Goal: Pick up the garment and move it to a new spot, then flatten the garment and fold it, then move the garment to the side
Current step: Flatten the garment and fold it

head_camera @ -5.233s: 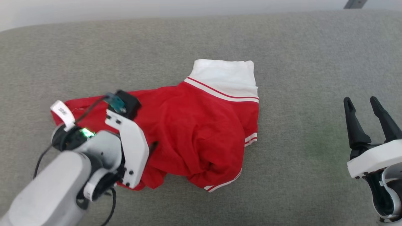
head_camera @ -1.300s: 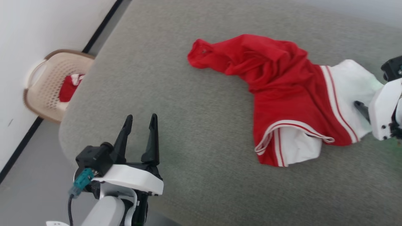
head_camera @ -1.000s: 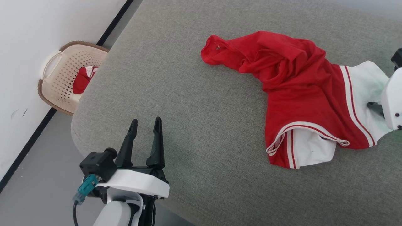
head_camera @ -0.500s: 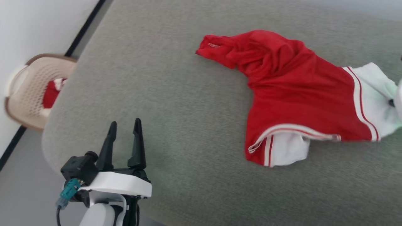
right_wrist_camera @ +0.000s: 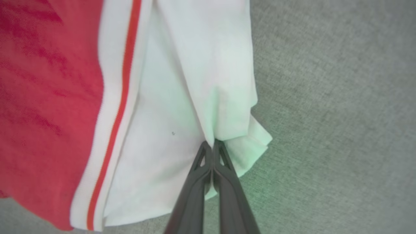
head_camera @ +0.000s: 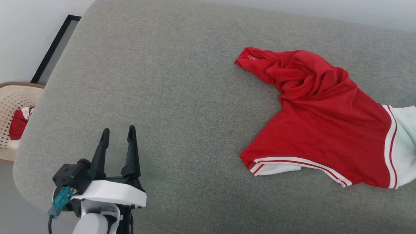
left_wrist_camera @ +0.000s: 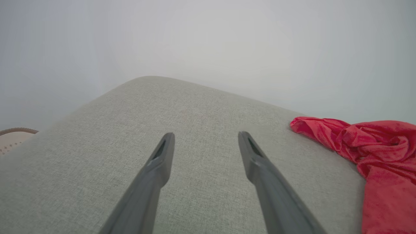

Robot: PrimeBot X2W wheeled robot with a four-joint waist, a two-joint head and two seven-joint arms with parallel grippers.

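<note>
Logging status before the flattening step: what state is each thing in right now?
Shirt: crumpled, unfolded, lying on the cushion.
Left end effector: open, empty.
Right end effector: shut on the shirt's white sleeve.
Basket: holds a red-and-white cloth.

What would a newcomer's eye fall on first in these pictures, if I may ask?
The bright red garment stands out first, lying crumpled on the right half of the grey cushioned surface. The right gripper is shut on its white sleeve, while the left gripper hovers open over bare cushion at the head view's lower left. A beige basket sits at the far left edge.
</note>
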